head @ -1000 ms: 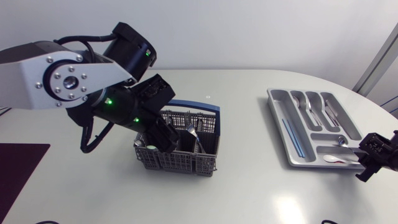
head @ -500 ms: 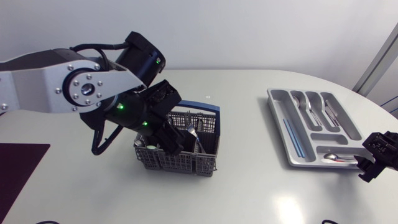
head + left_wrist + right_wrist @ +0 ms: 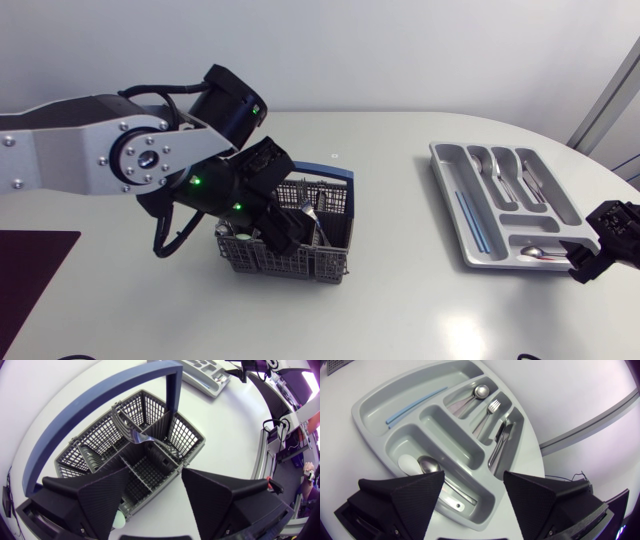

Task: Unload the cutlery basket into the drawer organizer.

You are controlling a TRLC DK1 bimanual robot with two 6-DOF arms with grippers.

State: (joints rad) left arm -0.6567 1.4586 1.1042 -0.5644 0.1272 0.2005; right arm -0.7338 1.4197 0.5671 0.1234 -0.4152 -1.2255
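White tabletop (image 3: 400,310) carries everything, and across it from the left edge comes the big silver-grey and black left arm (image 3: 100,160), bent down over the grey mesh plastic cutlery basket with its blue hoop handle (image 3: 290,262). Well apart from the basket, near the table's right side, lies the grey moulded drawer organizer (image 3: 450,205). I judge the job to be well past its middle. The organizer's long compartments already hold two thin pale-blue sticks (image 3: 415,405), a round-bowled metal spoon (image 3: 480,391), a metal fork (image 3: 492,406) and a dark-handled knife (image 3: 502,440), and its crosswise end compartment holds a larger metal spoon (image 3: 430,466) beside something pale that I cannot make out. The black wedge-fingered left gripper (image 3: 156,470) hangs just above the basket's near cells, fingers spread wide with nothing between them. The matching right gripper (image 3: 473,475) hovers over the organizer's end compartment, likewise parted and empty. Left to unload, as far as the wrist view shows, are one metal fork (image 3: 145,437) lying tilted across a divider in the basket and something with a pale green end. A metal utensil also shows at the basket's near left end in the head view, and the cells under the gripper are hidden, so more may be left there.
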